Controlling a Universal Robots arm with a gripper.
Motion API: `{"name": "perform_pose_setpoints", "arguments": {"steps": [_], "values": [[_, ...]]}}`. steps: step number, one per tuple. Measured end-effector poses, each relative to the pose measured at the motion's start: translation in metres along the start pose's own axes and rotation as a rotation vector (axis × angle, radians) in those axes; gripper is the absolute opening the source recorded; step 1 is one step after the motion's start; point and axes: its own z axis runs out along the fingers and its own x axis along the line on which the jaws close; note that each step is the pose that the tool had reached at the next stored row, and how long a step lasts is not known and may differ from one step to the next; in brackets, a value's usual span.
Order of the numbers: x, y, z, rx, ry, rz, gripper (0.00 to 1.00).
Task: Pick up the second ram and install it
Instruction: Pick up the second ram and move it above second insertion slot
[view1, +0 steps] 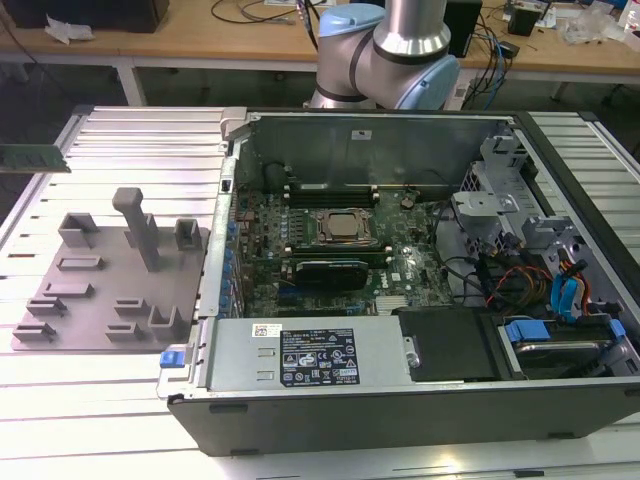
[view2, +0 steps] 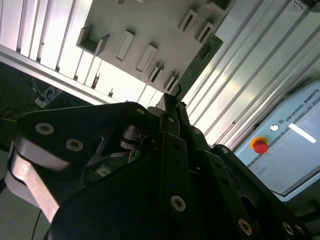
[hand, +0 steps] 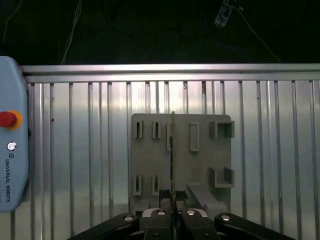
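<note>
The second ram (hand: 173, 150) is a thin green stick seen edge-on in the first wrist view, gripped at its near end by my gripper (hand: 173, 204), which is shut on it. It hangs above the grey plastic plate (hand: 200, 160). In the second wrist view the ram (view2: 197, 62) runs out from the black fingers (view2: 169, 107) over the same plate (view2: 145, 25). In the exterior view the ram (view1: 35, 158) floats level at the far left edge, above and behind the plate (view1: 95, 310). The open computer case (view1: 380, 400) lies to the exterior view's right, with the CPU socket (view1: 342, 227) on its motherboard.
The grey plate carries upright blocks and a tall post (view1: 137, 225). The case's metal wall (view1: 225, 170) stands between plate and motherboard. A black cooler block (view1: 330, 272), cables (view1: 500, 280) and drive bays (view1: 560, 330) fill the case. A pendant with a red button (hand: 7, 119) lies on the slatted table.
</note>
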Motion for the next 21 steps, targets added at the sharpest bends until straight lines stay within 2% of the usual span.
{"name": "perform_pose_setpoints", "arguments": {"steps": [1, 5, 6, 7, 8, 10, 16, 21], "values": [[-0.0001, 0.0001, -0.0001, -0.0001, -0.0023, 0.000, 0.11], [0.0000, -0.0008, -0.0003, -0.0002, -0.0025, 0.000, 0.11], [-0.0001, -0.0051, -0.0004, -0.0001, -0.0025, 0.000, 0.11], [-0.0003, -0.0114, -0.0007, -0.0002, -0.0025, 0.000, 0.11], [-0.0005, -0.0216, -0.0010, -0.0003, -0.0024, 0.000, 0.11], [-0.0008, -0.0316, -0.0013, -0.0007, -0.0023, 0.000, 0.11], [-0.0016, -0.0691, -0.0022, -0.0021, -0.0021, 0.000, 0.11], [-0.0027, -0.1068, -0.0034, -0.0027, -0.0017, 0.000, 0.11]]}}
